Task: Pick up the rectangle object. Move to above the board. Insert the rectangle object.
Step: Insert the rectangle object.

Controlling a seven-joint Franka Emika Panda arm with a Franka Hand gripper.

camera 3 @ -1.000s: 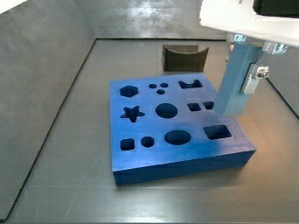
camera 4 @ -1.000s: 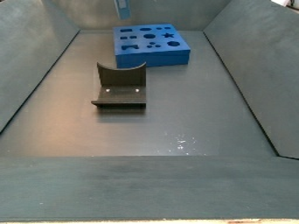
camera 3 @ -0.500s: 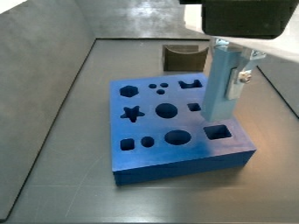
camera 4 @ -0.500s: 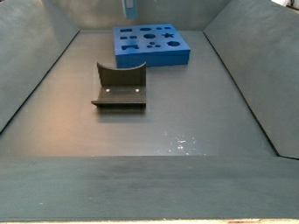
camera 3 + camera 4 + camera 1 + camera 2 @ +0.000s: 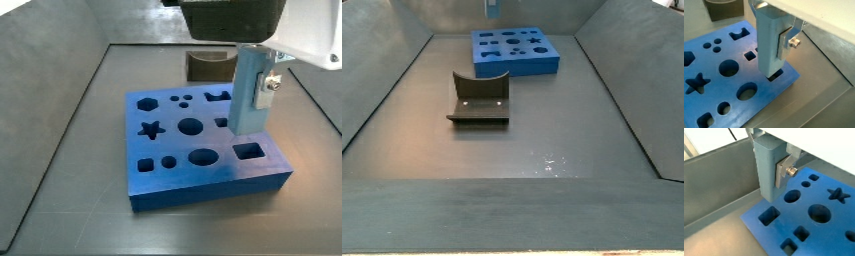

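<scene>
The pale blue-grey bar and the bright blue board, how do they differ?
The pale blue-grey rectangular bar is slim and plain-faced; the bright blue slab board is wide with dark cut-out holes. The bar stands upright in the end effector; the board lies flat on the floor. Both are blue-toned with straight edges.

Four cameras: two fixed beside the desk, two riding on my wrist.

In a side view I look down from close by at the board (image 5: 207, 140), with the fixture (image 5: 211, 66) beyond it toward the desk's far edge. In a side view I sit far back at the opposite edge, facing along the desk, fixture (image 5: 478, 99) nearer, board (image 5: 513, 50) small. Both wrist views look steeply down past the gripper (image 5: 784, 42) holding the rectangle object (image 5: 771, 42), very near the board's corner, which all four share.
</scene>
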